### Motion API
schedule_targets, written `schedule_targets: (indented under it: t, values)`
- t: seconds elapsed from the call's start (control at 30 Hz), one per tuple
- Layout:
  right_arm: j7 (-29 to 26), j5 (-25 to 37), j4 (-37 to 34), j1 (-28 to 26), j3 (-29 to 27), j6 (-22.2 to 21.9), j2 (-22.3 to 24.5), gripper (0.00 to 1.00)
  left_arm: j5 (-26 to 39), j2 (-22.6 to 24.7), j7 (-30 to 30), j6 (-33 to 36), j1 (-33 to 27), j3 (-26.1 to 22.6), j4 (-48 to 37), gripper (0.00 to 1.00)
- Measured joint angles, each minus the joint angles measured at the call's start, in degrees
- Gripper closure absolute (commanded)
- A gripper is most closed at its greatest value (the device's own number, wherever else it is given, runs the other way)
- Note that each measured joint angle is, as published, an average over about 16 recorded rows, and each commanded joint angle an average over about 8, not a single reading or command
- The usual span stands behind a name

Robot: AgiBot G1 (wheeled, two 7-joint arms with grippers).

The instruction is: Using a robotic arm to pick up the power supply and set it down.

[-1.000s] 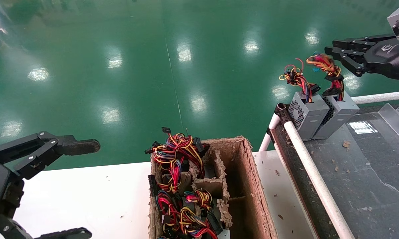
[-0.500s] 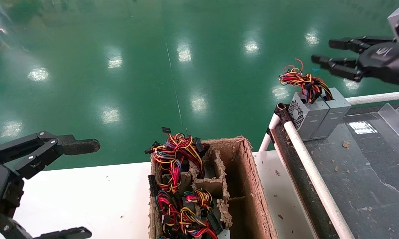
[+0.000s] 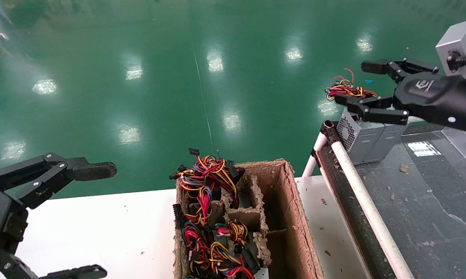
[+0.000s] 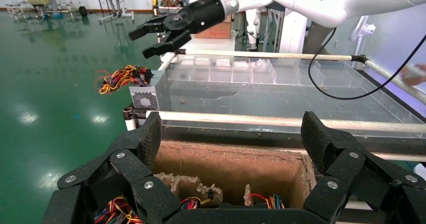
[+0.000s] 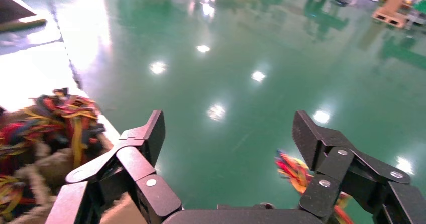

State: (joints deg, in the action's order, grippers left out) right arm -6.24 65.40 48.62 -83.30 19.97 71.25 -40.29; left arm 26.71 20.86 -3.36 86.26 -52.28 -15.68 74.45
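Note:
The power supply point(image 3: 390, 136), a small grey metal box, stands upright at the far corner of the dark belt, pressed against a similar grey box with a honeycomb-mesh side point(image 3: 355, 135). Their red, orange and yellow wires point(image 3: 347, 90) lie tangled on top. My right gripper point(image 3: 363, 84), black with a white logo on its palm, hovers open just above the wires, holding nothing. The right wrist view shows its fingers point(image 5: 154, 129) spread over green floor, a bit of wire point(image 5: 296, 171) beside one. My left gripper point(image 3: 96, 221) is parked open at the near left.
A torn cardboard box point(image 3: 295, 217) with dividers holds several loose coloured wire bundles point(image 3: 207, 182) on the white table point(image 3: 101, 232). A white rail point(image 3: 368, 209) edges the dark belt point(image 3: 419, 201). Clear plastic dividers point(image 4: 226, 69) line the belt's far side.
The right gripper let go of the wire bundle and opened. The wires dropped onto the boxes and the tilted power supply settled upright. The gripper then moved left over them.

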Motion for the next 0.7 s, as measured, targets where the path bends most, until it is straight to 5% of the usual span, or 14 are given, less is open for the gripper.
schedule_targets:
  t: [0.7]
  values:
    - [-2.4,-12.7,13.4,11.7,-2.1,7.8,2.8,0.0,-0.1,0.0,0.1,0.0,-0.1,-0.1,0.0,0.0]
